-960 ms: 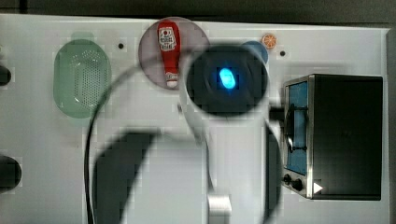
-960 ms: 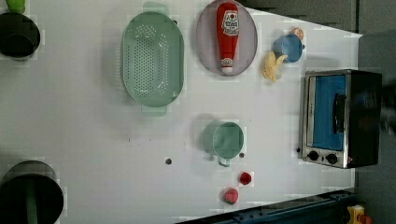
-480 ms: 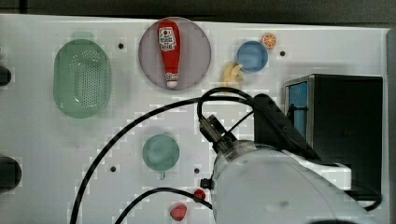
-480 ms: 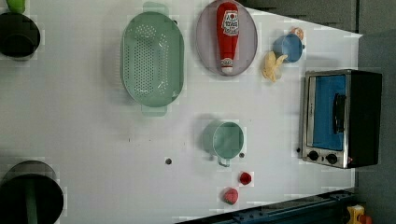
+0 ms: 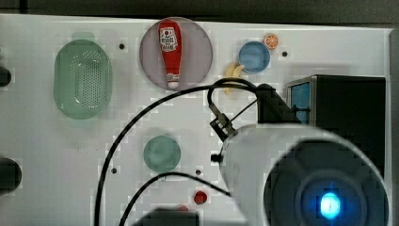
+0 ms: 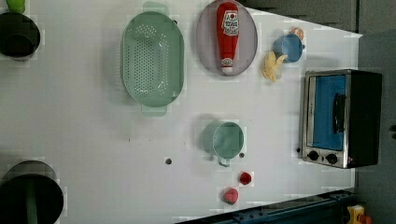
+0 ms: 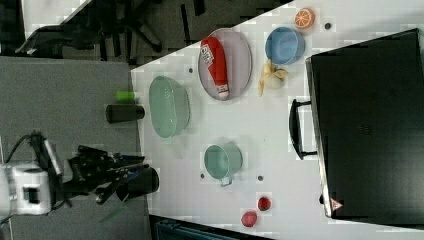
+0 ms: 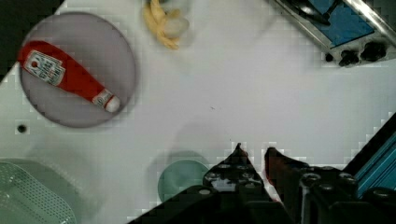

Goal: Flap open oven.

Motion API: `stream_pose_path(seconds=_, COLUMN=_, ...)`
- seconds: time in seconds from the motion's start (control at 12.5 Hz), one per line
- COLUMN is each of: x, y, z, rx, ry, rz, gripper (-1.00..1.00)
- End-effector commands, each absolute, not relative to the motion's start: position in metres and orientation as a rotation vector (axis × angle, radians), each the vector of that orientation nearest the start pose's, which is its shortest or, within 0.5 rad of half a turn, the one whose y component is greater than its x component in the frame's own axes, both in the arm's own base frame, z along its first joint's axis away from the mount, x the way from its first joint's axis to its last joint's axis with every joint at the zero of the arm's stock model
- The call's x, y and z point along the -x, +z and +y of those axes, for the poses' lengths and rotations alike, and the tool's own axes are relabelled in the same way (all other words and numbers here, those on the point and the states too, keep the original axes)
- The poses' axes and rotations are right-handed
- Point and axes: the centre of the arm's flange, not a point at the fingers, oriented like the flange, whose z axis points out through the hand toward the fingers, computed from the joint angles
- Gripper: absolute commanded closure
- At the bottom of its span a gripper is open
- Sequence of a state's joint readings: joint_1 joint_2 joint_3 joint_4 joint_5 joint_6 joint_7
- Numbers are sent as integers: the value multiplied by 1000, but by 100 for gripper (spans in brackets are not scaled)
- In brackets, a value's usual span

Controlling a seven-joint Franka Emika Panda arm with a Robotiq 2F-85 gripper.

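Left view shows the oven (image 6: 341, 119) door shut, handle (image 6: 339, 113) visible; the top view's arm covers it. Wrist view: end effector (image 8: 252, 156) narrow, empty, above the surface (image 8: 261, 93); oven at two o'clock, well apart.

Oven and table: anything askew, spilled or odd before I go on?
Nothing spilled. The oven stands square, door shut. The ketchup bottle lies flat on its plate, and a banana peel lies loose beside the blue cup.
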State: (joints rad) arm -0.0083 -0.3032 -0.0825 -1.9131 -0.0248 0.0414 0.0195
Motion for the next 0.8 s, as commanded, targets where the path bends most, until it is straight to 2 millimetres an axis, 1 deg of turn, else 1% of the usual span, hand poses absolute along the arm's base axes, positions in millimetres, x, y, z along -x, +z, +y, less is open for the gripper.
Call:
stream_pose_path(seconds=0.08, x=-450, y=614, z=-82, rx=2869, ry=16, rz=1247, gripper=65)
stream_pose_path(seconds=0.16, x=-448, y=611, z=-95, rx=2895, ry=25, rz=1167, gripper=65)
stream_pose_path(seconds=0.32, x=-444, y=602, z=-128, rx=2942, ry=52, rz=997, gripper=65)
stream_pose_path(seconds=0.64, x=-443, y=565, z=-191, rx=3025, ry=70, rz=585, gripper=65)
stream_pose_path(seconds=0.8, x=-447, y=540, z=-218, rx=3076, ry=53, rz=406, gripper=65)
